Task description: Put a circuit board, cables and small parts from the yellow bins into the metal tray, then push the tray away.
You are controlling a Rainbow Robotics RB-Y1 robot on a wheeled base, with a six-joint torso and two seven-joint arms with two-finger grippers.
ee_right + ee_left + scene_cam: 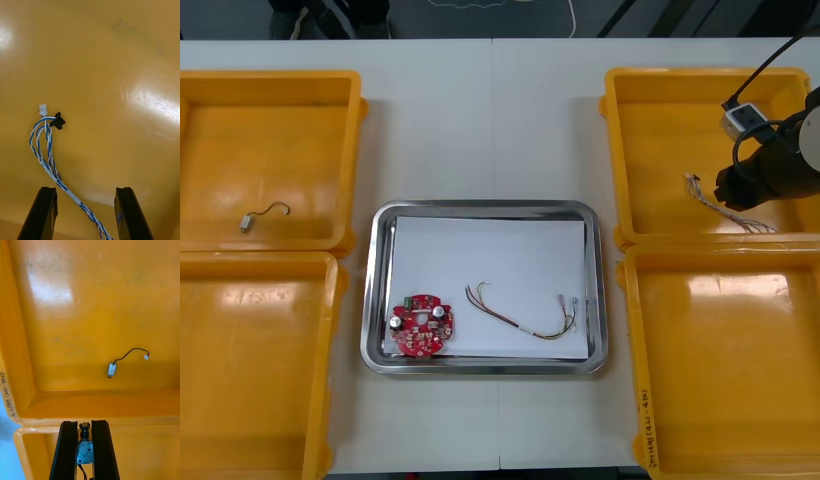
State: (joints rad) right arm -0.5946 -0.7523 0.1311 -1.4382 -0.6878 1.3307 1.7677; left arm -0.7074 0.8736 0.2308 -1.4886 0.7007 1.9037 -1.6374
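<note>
Hovering above a yellow bin (112, 75), your right end effector (86, 191) stands wide, the twisted blue and white cable (47, 150) lying ahead of it and trailing back between its fingers (41, 210). Your left end effector (84, 423) grips a small metal part (84, 453); beyond its fingertips (69, 427), a second metal part (111, 369) with a black lead lies in another yellow bin (56, 333).

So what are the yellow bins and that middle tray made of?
Yellow bins: likely moulded plastic, glossy with soft glare and rounded rims. Metal tray: silvery mirror-like rim, probably polished steel; white inside looks like matte paper, unconfirmed. Left gripper, at the left bins, grips a small metal part; right gripper hangs open over a right bin's blue and white cable.
</note>
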